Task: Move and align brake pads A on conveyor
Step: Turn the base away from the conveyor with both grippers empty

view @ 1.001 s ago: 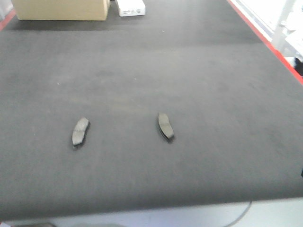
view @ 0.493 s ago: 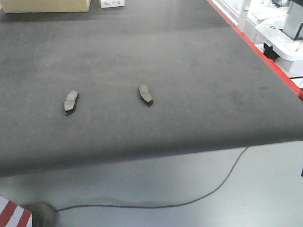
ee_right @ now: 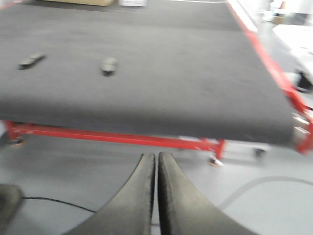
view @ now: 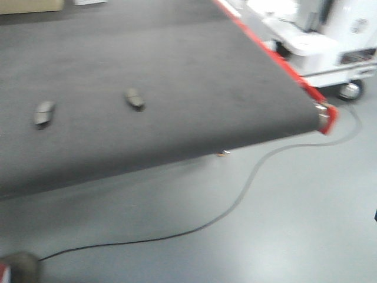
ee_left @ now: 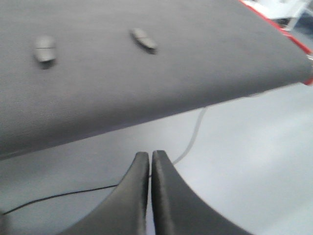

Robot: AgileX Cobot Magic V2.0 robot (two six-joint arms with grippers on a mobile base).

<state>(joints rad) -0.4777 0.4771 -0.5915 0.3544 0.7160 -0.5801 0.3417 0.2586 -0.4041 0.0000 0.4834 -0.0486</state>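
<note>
Two small dark grey brake pads lie on the dark conveyor belt (view: 177, 71). One brake pad (view: 44, 112) is at the left, the other brake pad (view: 135, 98) a little to its right; both show again in the left wrist view (ee_left: 45, 48) (ee_left: 144, 38) and the right wrist view (ee_right: 31, 60) (ee_right: 109, 65). My left gripper (ee_left: 149, 155) hangs shut and holds nothing, over the grey floor in front of the belt's near edge. My right gripper (ee_right: 156, 156) is likewise shut and holds nothing, above the floor well short of the belt.
A black cable (view: 235, 200) snakes over the grey floor. The belt has a red edge strip (view: 277, 56) on the right and a red frame (ee_right: 122, 137) below. A white wheeled machine (view: 330, 35) stands to the right. A cardboard box (view: 29, 6) sits at the belt's far end.
The view has swung away from the belt and to the right: the pads have slid toward the upper left of the picture and more floor, cable and the white machine have come into sight.
</note>
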